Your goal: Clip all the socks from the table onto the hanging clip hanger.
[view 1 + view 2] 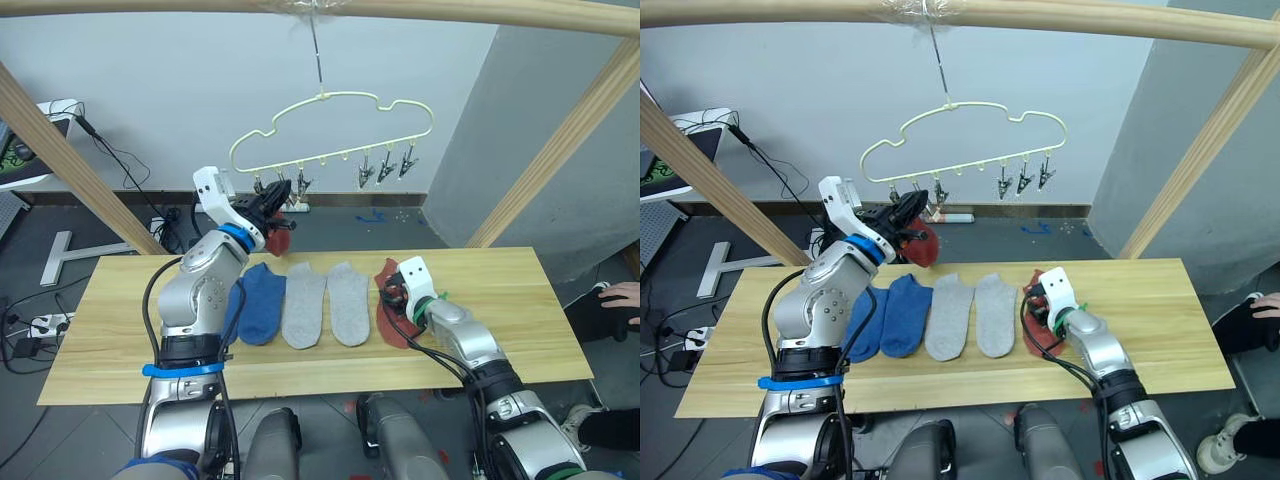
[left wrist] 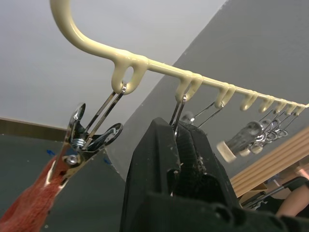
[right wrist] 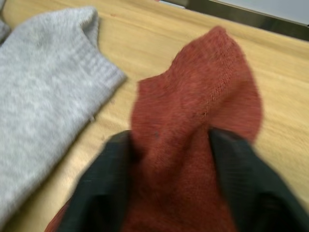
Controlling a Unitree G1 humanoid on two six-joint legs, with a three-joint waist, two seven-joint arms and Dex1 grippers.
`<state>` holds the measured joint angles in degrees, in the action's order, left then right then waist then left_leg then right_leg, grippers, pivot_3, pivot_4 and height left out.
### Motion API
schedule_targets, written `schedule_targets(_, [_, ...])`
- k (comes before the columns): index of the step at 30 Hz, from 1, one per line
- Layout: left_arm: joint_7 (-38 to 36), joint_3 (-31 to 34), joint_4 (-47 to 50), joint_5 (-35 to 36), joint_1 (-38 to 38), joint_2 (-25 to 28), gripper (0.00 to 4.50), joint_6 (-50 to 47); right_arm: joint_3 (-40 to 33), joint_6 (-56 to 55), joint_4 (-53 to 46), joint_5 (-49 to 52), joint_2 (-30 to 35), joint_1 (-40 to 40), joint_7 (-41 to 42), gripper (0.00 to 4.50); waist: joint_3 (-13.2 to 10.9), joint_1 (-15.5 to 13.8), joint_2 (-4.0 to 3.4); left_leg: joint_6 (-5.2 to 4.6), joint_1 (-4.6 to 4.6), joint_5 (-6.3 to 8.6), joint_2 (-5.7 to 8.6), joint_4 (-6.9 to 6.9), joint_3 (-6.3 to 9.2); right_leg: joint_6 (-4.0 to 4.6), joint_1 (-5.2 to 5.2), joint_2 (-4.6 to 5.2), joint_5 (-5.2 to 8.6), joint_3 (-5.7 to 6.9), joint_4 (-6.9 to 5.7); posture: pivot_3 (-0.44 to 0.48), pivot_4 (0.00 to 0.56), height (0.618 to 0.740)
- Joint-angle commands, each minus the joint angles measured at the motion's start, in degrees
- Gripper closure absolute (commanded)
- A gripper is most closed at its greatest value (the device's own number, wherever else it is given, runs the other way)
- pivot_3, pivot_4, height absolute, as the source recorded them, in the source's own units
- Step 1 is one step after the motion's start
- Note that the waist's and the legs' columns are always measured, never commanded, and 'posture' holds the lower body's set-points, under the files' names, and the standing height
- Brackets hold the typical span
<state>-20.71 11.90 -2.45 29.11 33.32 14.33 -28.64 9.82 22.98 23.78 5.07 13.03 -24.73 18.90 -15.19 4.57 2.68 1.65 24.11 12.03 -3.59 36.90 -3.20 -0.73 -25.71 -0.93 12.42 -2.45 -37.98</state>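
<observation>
Plainly the right pincer (image 3: 169, 193), spread astride the rust-red sock (image 3: 193, 121) whose length runs straight ahead of it, sits nearest; the left pincer (image 2: 176, 145) is pressed together on a clip (image 2: 179, 104) of the clip hanger (image 1: 330, 125).

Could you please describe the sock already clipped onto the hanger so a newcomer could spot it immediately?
Find the pale-yellow clip hanger hanging from the wooden pole above the table. At its leftmost clip, beside the left pincer, dangles a rust-red sock. Every other sock lies flat on the table.
</observation>
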Motion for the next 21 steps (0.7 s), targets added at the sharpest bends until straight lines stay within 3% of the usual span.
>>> schedule_targets(1, [-0.2, 1.1, 1.9, 1.6, -0.8, 0.7, 4.5, -1.8, 0.0, 0.8, -3.3, -1.1, 2.6, 3.5, 2.6, 3.47, 0.0, 0.0, 0.0, 0.0, -0.02, 0.0, 0.01, -0.01, 0.0, 0.0, 0.03, 0.0, 0.0, 0.0, 0.0, -0.043, 0.269, 0.74])
schedule_targets(4, [-0.8, 2.7, 2.9, 7.1, -0.8, 0.3, 4.5, -8.0, 1.9, -2.1, -9.9, -2.7, 6.5, 5.8, 6.6, 4.46, 0.0, -0.1, 0.0, 0.0, -0.09, 0.0, 0.03, 0.01, -0.03, -0.01, 0.1, 0.03, 0.0, -0.02, 0.03, -0.044, 0.27, 0.74])
schedule_targets(7, [-0.6, 3.4, 3.4, 9.7, -0.8, 0.6, 4.5, -11.6, 3.1, -4.6, -13.1, -4.0, 8.3, 6.5, 8.6, 4.46, 0.0, 0.1, 0.0, 0.0, -0.14, 0.0, 0.04, 0.02, -0.08, -0.01, 0.12, 0.04, 0.01, -0.06, 0.04, -0.047, 0.27, 0.74])
schedule_targets(11, [4.0, 10.6, 2.0, 22.0, 1.0, 0.1, 4.5, -23.5, 11.6, -19.9, -25.3, -13.5, 15.7, 4.4, 15.5, 4.46, 0.0, 0.4, -0.03, 0.0, -0.23, 0.0, 0.01, 0.0, -0.04, -0.01, 0.12, -0.03, 0.01, -0.04, 0.0, -0.059, 0.269, 0.74])
schedule_targets(16, [9.7, 15.3, 2.0, 29.1, 2.2, -0.6, 4.5, -27.6, 12.9, -20.1, -28.6, -13.4, 9.7, -0.8, 15.2, 4.46, -0.1, 0.3, 0.0, 0.01, -0.29, 0.0, -0.07, -0.07, 0.13, -0.01, 0.13, -0.13, 0.01, 0.04, -0.03, -0.057, 0.268, 0.74])
schedule_targets(21, [11.5, 14.8, 3.8, 32.1, 1.4, -0.7, 4.5, -28.9, 12.5, -17.7, -27.6, -14.0, 3.9, -4.7, 13.4, 4.46, -0.1, -0.1, 0.0, 0.03, -0.18, 0.0, 0.03, -0.06, 0.07, -0.01, 0.14, 0.05, 0.02, -0.01, 0.08, -0.049, 0.265, 0.74])
